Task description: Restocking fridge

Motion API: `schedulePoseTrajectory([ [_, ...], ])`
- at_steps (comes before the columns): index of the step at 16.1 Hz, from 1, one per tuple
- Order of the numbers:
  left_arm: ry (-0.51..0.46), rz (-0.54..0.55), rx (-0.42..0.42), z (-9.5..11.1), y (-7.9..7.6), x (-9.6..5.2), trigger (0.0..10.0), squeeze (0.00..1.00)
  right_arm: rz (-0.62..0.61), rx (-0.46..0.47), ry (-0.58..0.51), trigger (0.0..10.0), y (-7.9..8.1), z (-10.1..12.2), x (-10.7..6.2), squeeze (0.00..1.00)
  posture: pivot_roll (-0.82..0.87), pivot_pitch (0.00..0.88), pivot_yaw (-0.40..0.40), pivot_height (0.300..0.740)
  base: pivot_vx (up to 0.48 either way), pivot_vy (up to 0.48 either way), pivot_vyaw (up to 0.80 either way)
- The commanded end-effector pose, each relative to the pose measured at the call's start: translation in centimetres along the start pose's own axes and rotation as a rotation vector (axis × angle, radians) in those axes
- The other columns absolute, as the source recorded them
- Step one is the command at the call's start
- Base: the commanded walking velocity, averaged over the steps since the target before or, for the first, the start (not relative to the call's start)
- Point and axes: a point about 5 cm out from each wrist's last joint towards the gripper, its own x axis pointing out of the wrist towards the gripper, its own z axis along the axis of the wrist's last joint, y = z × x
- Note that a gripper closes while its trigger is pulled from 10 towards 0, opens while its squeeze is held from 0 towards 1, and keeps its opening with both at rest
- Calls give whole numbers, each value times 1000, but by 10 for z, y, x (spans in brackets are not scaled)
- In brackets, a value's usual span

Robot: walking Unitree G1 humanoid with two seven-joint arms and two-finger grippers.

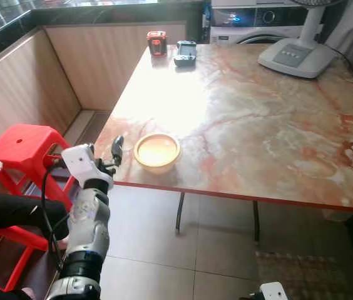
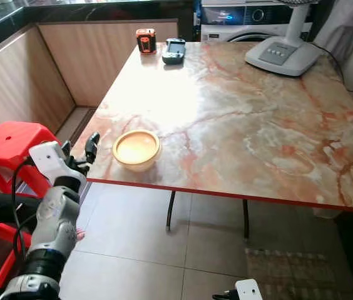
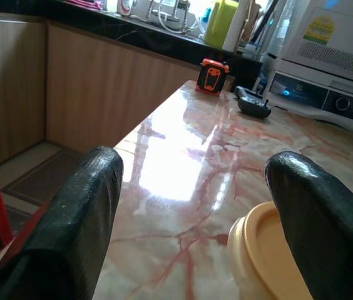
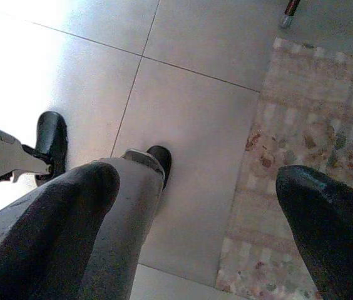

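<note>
A shallow yellow bowl (image 1: 157, 152) sits on the marble table (image 1: 258, 125), close to its front edge near the left corner. My left gripper (image 1: 112, 156) is raised just off that corner, left of the bowl and higher than the tabletop. It is open, and nothing is between its fingers. In the left wrist view the bowl (image 3: 270, 250) lies by one black finger (image 3: 327, 225), with bare tabletop in the gap. My right gripper (image 4: 195, 187) hangs low, open and empty, pointing down at the tiled floor.
At the table's far left edge stand an orange-black device (image 1: 156, 42) and a grey-blue controller (image 1: 185, 52); a fan base (image 1: 295, 56) is at the far right. A red stool (image 1: 23, 147) and a person's dark-clothed limb (image 1: 7, 209) are at my left. A rug (image 1: 301, 275) lies under the table.
</note>
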Motion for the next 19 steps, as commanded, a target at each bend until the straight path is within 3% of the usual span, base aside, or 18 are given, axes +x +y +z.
schedulePoseTrajectory([
  [1,21,-10,5,-1,2,2,10000,0,8,-1,19,10000,2,-4,0,0,-76,45,73,740,0,0,0],
  [5,29,-64,5,-6,-16,2,10000,0,5,6,18,10000,2,-4,0,0,-82,43,74,740,0,0,0],
  [19,40,-117,8,-7,-23,2,10000,0,14,17,11,10000,2,-4,0,0,-78,43,74,740,245,0,0],
])
